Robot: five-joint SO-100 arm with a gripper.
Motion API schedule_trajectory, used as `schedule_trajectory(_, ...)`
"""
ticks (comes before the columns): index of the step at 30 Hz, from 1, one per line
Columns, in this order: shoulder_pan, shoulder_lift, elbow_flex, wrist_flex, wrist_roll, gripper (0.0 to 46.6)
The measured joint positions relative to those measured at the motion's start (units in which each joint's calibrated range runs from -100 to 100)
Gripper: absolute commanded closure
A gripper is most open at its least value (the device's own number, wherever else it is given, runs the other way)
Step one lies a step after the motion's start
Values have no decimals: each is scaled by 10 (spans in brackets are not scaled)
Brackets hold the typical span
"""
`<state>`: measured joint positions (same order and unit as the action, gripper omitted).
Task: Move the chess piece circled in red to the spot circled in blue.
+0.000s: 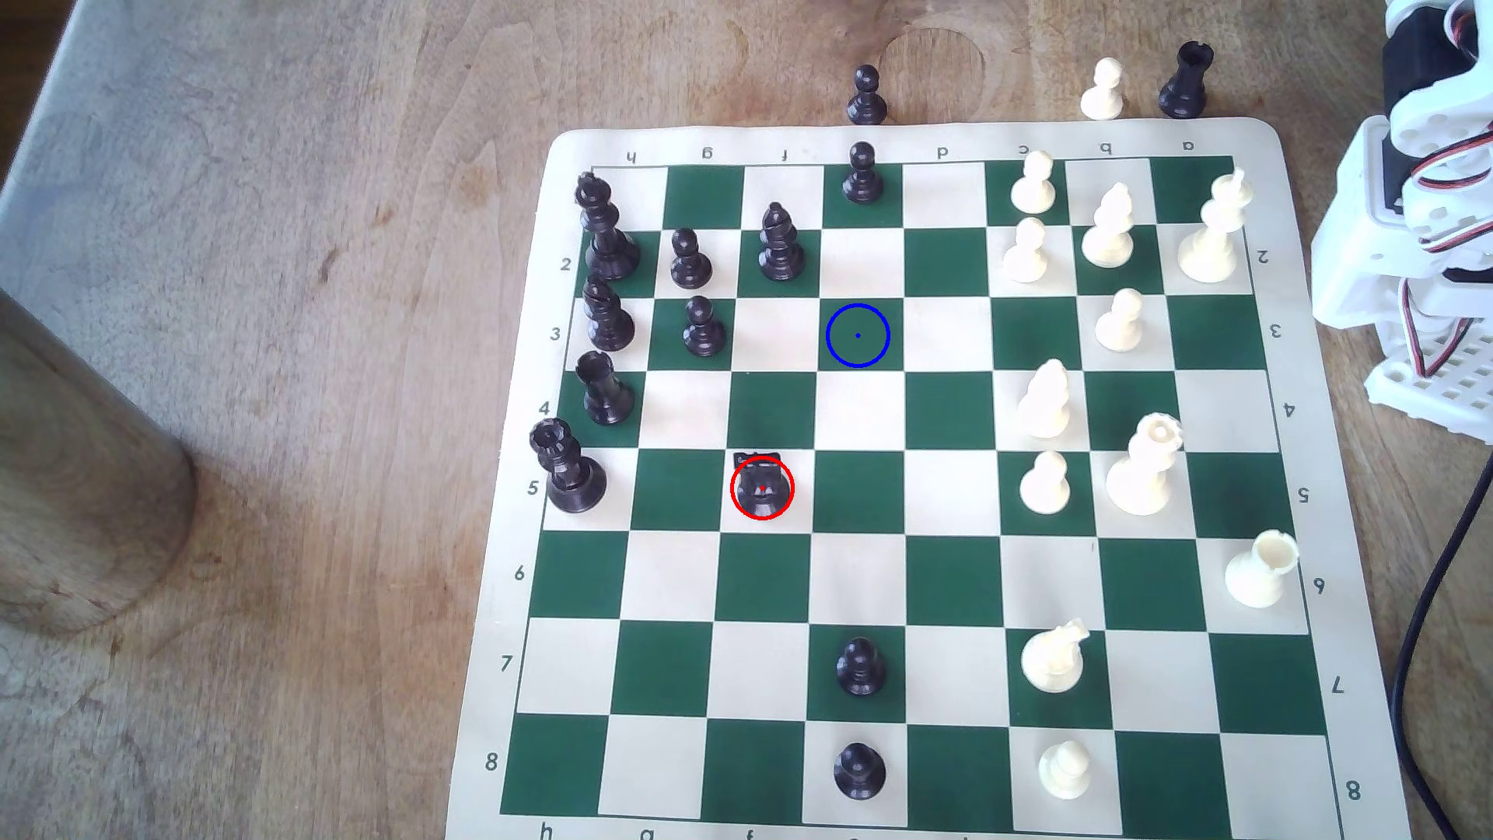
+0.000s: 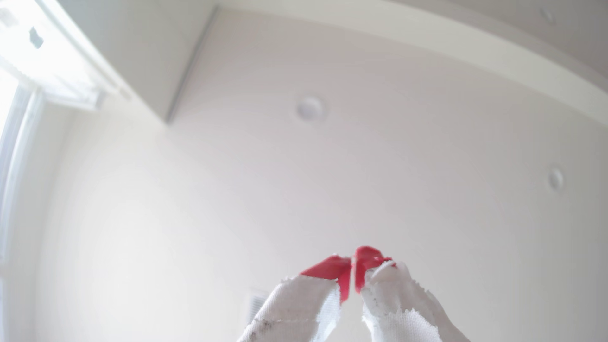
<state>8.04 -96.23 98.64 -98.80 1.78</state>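
The black knight [image 1: 761, 485], ringed in red, stands on a cream square of the chessboard [image 1: 921, 557], toward the exterior view's left. The blue-ringed spot [image 1: 857, 335] is a bare dark green square two rows farther back and one file toward the exterior view's right. The white arm [image 1: 1422, 226] is folded up off the board at the exterior view's right edge. In the wrist view my gripper [image 2: 352, 263] points up at a white ceiling. Its red-tipped, cloth-wrapped fingers [image 2: 332, 268] are pressed together with nothing between them.
Black pieces crowd the board's left files in the exterior view, with a bishop [image 1: 780, 242] and pawns [image 1: 703, 327] near the spot. White pieces fill the right files. A black cable [image 1: 1438, 614] runs down the right edge. A wooden post [image 1: 73, 476] stands at the left.
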Motion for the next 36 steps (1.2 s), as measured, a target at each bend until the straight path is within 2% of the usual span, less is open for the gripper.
schedule_trajectory(2,0,0,0,1,0,464)
schedule_trajectory(11,-72,0,-12,154,2,464)
schedule_trajectory(21,-101,0,-136,628,0,464)
schedule_trajectory(26,-162,30,-184,767,-1,464)
schedule_trajectory(29,-160,28,-196,822,-1,464)
schedule_trajectory(33,-146,10,-221,1008,-1,464)
schedule_trajectory(36,-156,7,-233,1149,-17,447)
